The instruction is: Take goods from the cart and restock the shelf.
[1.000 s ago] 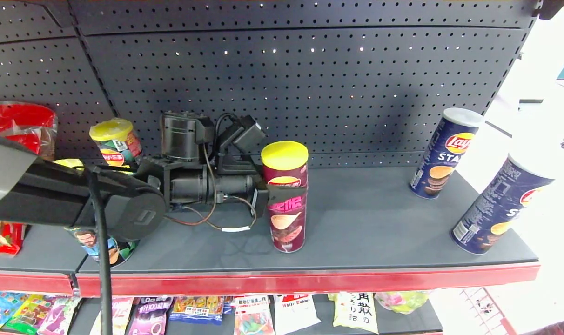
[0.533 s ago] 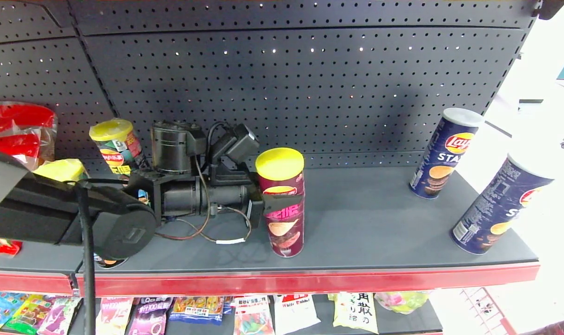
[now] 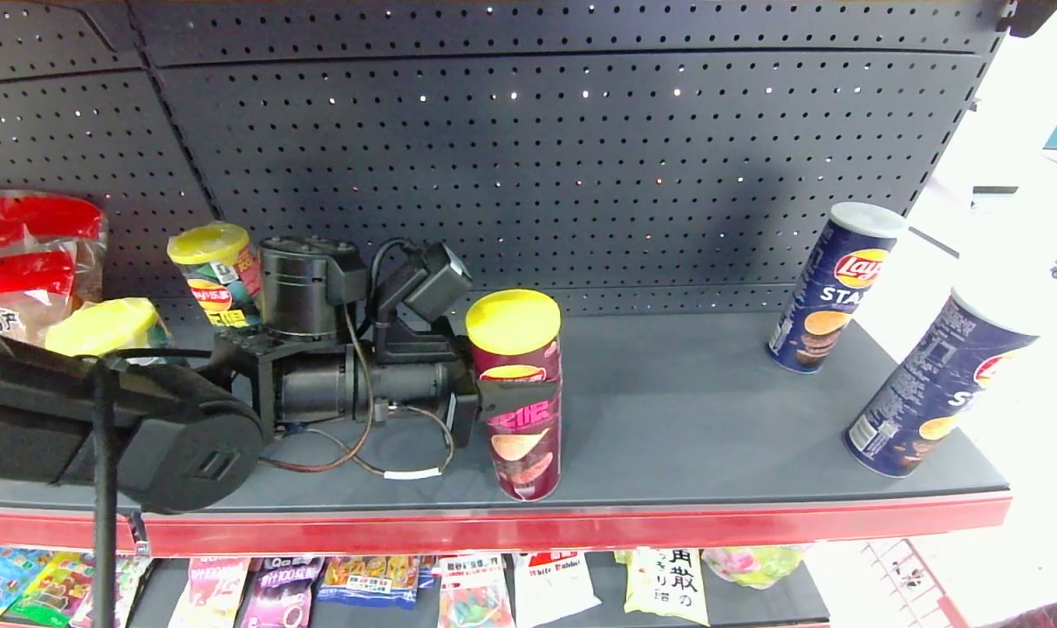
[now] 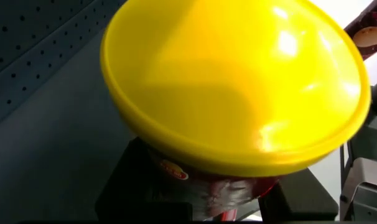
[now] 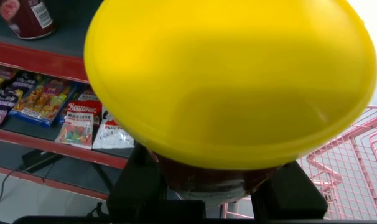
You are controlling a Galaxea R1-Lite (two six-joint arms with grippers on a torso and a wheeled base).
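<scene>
**Both grippers on yellow-lidded cans, left one at the shelf front**

My right gripper [image 5: 207,202] is nearest, out in front of the shelving. Its fingers are closed in on the sides of a second maroon can [image 5: 204,177], with the yellow lid facing the wrist camera. The pink wire cart [image 5: 363,168] is off to the right behind it.

The lower shelf [image 3: 755,602] holds a row of flat snack packets [image 3: 472,589].

Above that is the red front lip [image 3: 668,523] of the grey shelf deck [image 3: 685,419].

My left gripper [image 3: 518,397] reaches in from the left. Its fingers are clamped narrow around the upper part of the maroon can [image 3: 528,453], one finger across the front of the can. The can is upright with its yellow lid [image 3: 513,321] on top. Its base is just behind the red lip, left of centre. I can't tell if the base touches the deck.

At the right end of the deck stands a blue can [image 3: 934,388] near the front. Another blue can [image 3: 834,288] is farther back, apart from the first, and both are well apart from the maroon can.

To the far left, behind my arm, a yellow-lidded can [image 3: 214,270] stands close to the pegboard back panel [image 3: 581,174]. A second yellow lid [image 3: 105,324] shows nearer and to its left. Red bags [image 3: 23,253] sit at the left edge.
</scene>
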